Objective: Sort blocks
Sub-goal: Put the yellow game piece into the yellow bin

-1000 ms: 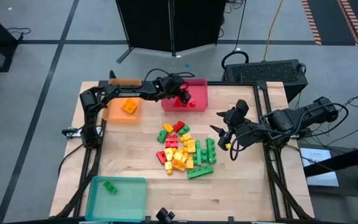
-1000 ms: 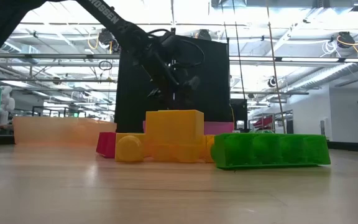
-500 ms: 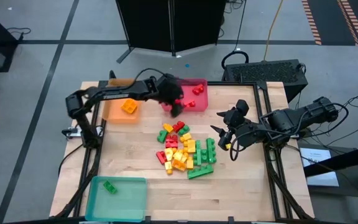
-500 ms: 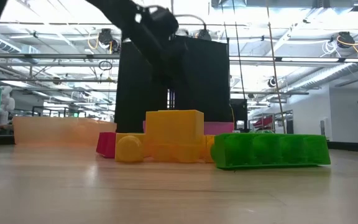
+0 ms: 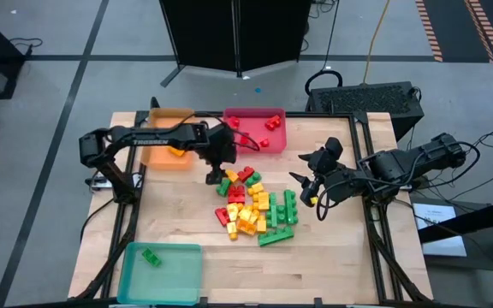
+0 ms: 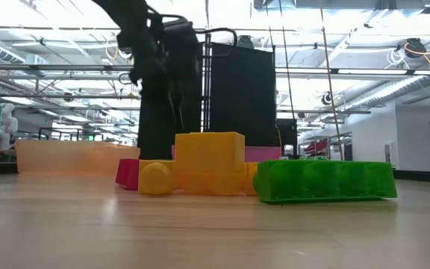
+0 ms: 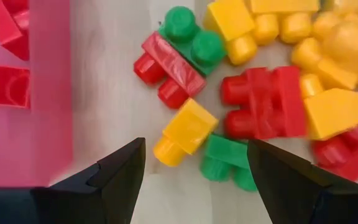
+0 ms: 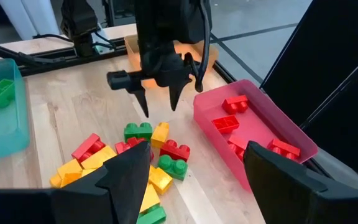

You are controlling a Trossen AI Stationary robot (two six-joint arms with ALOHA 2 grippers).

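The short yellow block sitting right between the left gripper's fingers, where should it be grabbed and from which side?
Take the short yellow block from straight above across its two flat long sides, judging by its pose. It lies flat at a diagonal on the table, a green block touching one corner, so the open left gripper would probably need to turn its wrist to line up.

Small studded plastic blocks (image 5: 253,208) in pile: red, yellow-orange, green mix. Translucent red rectangular tray (image 5: 268,139) w/ red blocks only. Translucent orange tray (image 5: 157,154) w/ yellow-orange block. Teal translucent tray (image 5: 174,274) w/ one green block. Light wood-grain tabletop (image 5: 178,210). Both arms dark/black.
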